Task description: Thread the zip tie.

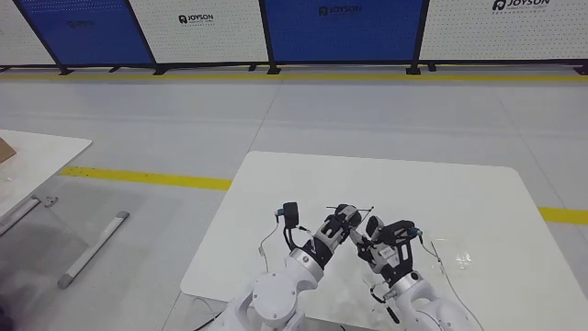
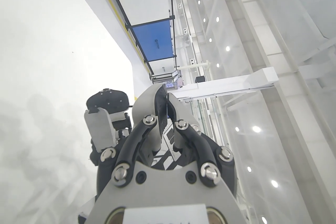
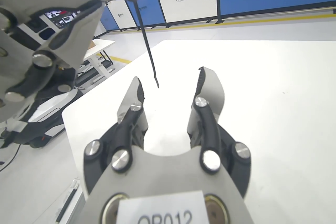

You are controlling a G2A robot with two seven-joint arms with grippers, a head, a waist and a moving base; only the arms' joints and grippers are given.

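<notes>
One white table [image 1: 459, 184] fills the lower centre of the top view. Blue and white partition panels [image 1: 344, 9] along the upper edge each carry a dark logo with a word. Over the middle of the table the left gripper [image 2: 166, 100] is just beside the right gripper [image 3: 170, 76]. Its jaws are pressed together on the black zip tie [image 3: 141, 25]. The right jaws are spread, and the tie's free tip hangs between them. A white sticker [image 3: 162, 209] on this gripper bears dark characters, cut off.
</notes>
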